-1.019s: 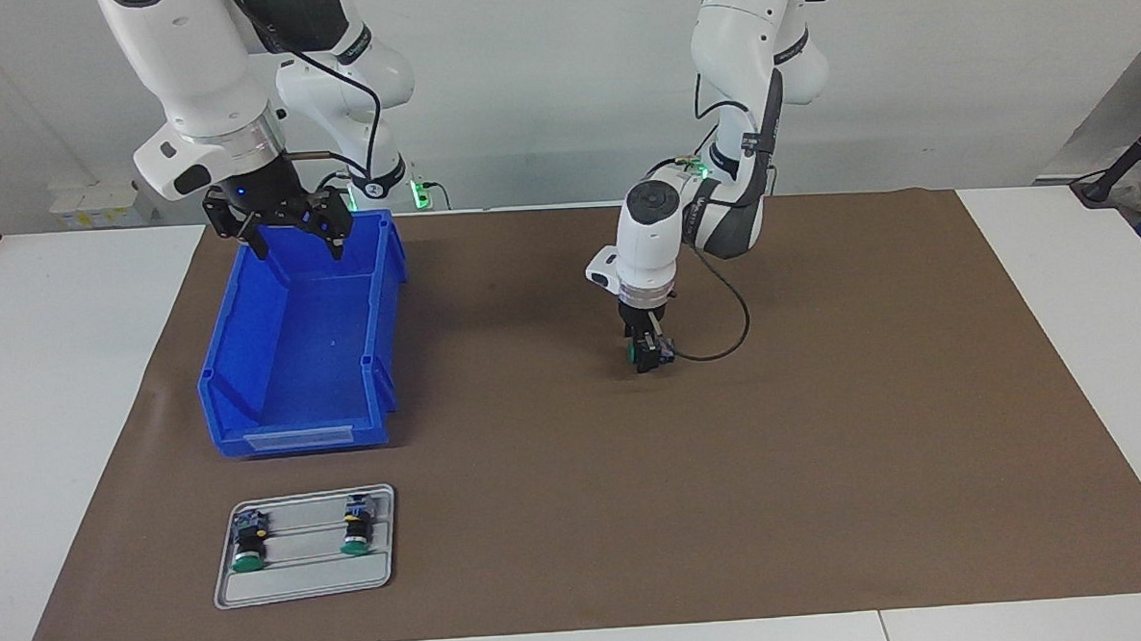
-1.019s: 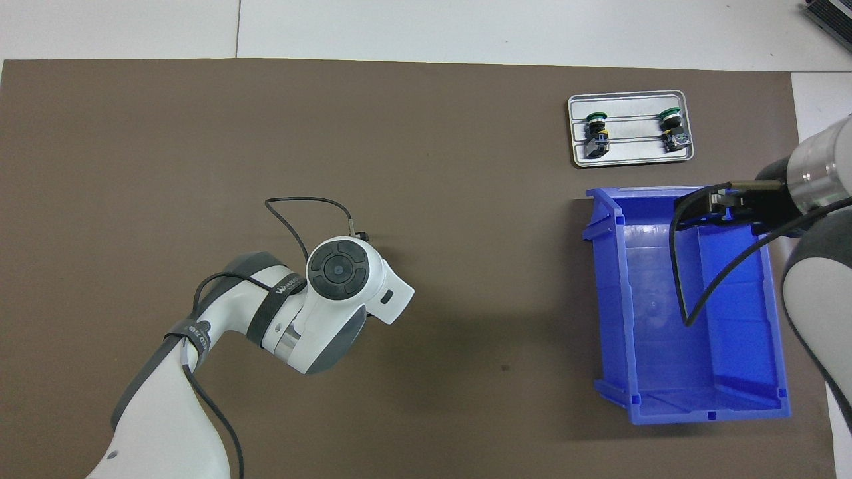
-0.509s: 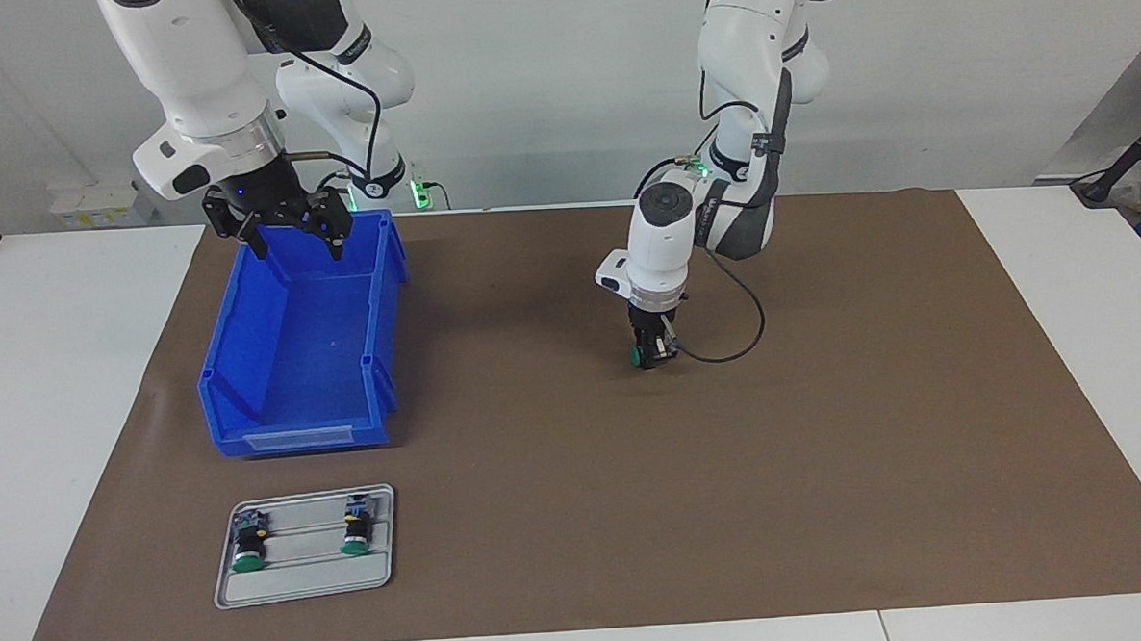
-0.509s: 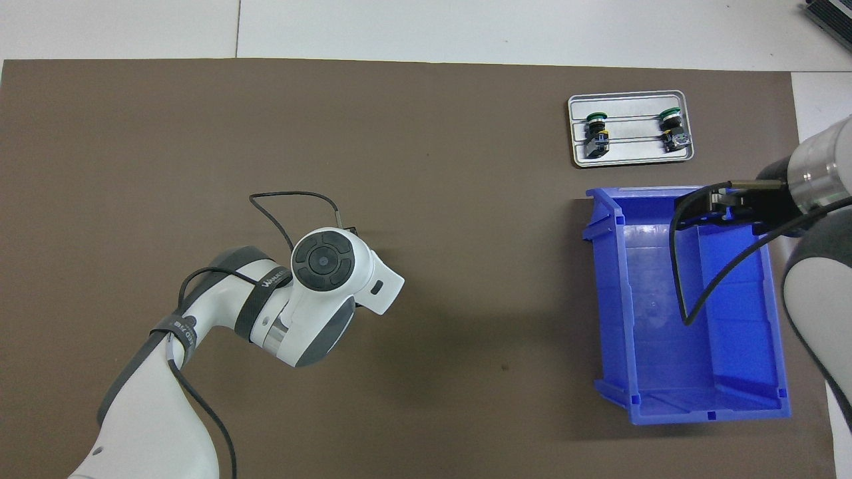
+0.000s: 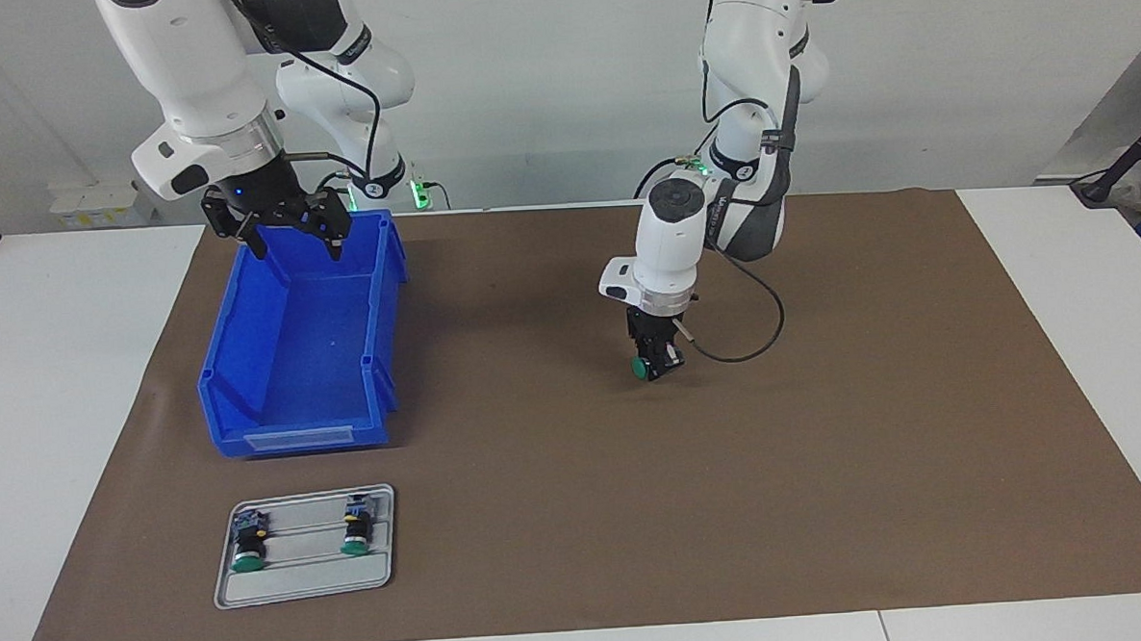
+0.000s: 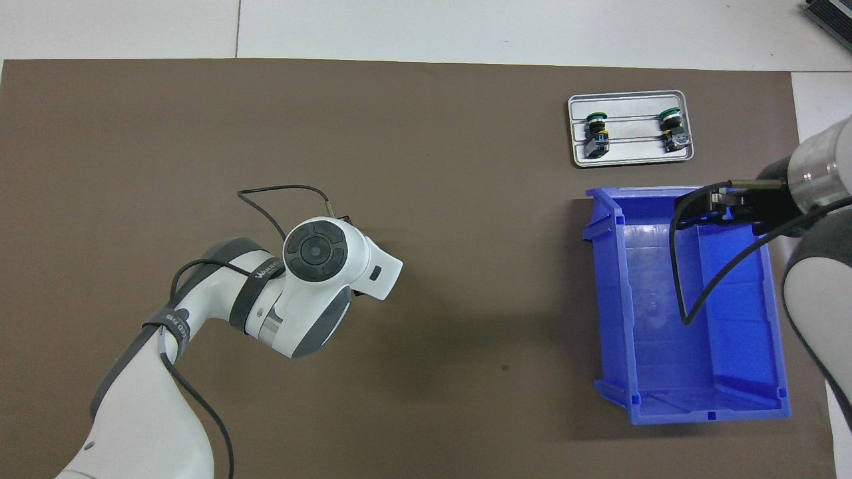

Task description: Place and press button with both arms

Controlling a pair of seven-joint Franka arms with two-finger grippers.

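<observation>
My left gripper is shut on the button and holds it low over the middle of the brown mat. The button's dark-green cap points away from the robots. In the overhead view the left wrist hides the gripper and the button. My right gripper is open and empty. It hangs over the end of the blue bin farther from the robots, and shows there in the overhead view.
A grey tray with two like buttons lies farther from the robots than the bin. The bin looks empty. A black cable loops from the left wrist over the mat.
The left arm has shifted slightly away from the robots and toward its own end of the table with the button. The green cap has turned more into view. The right arm has not moved.
</observation>
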